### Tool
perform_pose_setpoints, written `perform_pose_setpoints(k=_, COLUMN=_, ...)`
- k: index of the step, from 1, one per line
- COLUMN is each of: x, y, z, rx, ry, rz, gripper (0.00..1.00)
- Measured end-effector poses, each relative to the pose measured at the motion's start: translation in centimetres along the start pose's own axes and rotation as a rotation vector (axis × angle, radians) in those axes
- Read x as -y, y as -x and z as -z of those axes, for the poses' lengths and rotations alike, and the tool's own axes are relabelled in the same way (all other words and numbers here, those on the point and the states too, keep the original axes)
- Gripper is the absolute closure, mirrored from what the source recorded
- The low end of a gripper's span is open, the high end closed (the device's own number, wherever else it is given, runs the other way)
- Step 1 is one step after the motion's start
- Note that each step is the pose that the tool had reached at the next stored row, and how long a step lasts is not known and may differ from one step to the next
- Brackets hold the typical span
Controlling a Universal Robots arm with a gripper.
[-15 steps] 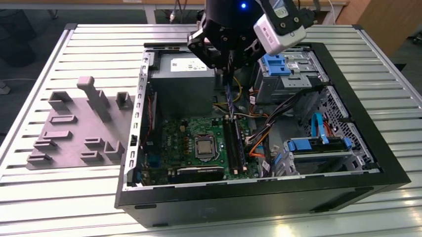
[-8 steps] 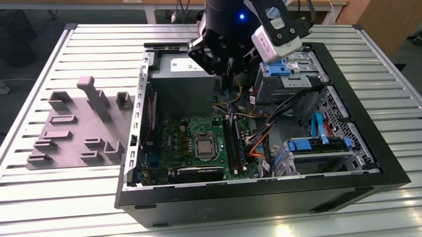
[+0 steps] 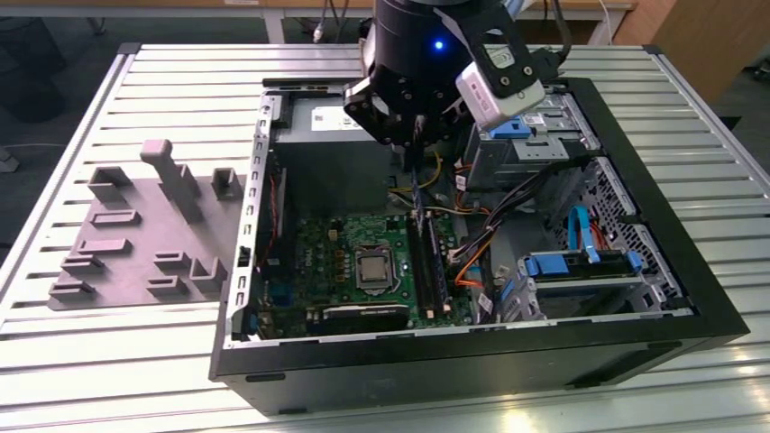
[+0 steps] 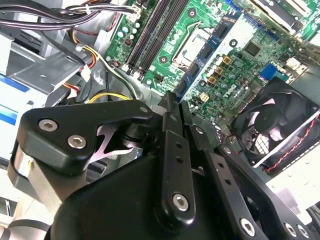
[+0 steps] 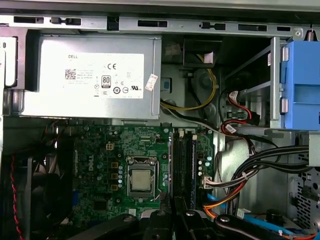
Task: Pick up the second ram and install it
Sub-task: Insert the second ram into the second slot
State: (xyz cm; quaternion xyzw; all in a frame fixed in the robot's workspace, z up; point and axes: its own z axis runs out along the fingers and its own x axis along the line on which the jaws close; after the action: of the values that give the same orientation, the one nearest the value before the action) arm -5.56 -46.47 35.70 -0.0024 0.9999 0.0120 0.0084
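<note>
- The grey tray (image 3: 144, 230) with upright blocks sits on the table at the exterior view's left, beside the open computer case (image 3: 481, 343).
- The gripper (image 3: 416, 135) hangs over the green board (image 3: 361, 262), jaws pinched on the second ram (image 3: 414, 185), a thin edge-on strip.
- Bundled cables (image 3: 506, 225) crowd the slots' right.
- The ram's lower end is hard to make out.

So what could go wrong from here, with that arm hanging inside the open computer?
1. The end effector hangs over the slots, and cables are bunched close beside them. Coming down off-line, it could snag or pinch one.
2. The uncovered processor lies just on the slots' other side, so a sideways slip might strike it.
3. The drive cage stands near the arm, so a wide swing could bump it.
</note>
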Motion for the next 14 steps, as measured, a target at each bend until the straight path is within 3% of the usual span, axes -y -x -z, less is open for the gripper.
perform_pose_setpoints(k=5, x=0.00, y=0.08, z=-0.14, rx=0.0002, ry=0.0004, rz=0.000, gripper=0.86)
perform_pose_setpoints(k=14, x=0.08, y=0.08, z=-1.65, rx=0.0000, ry=0.0001, rz=0.001, gripper=0.86)
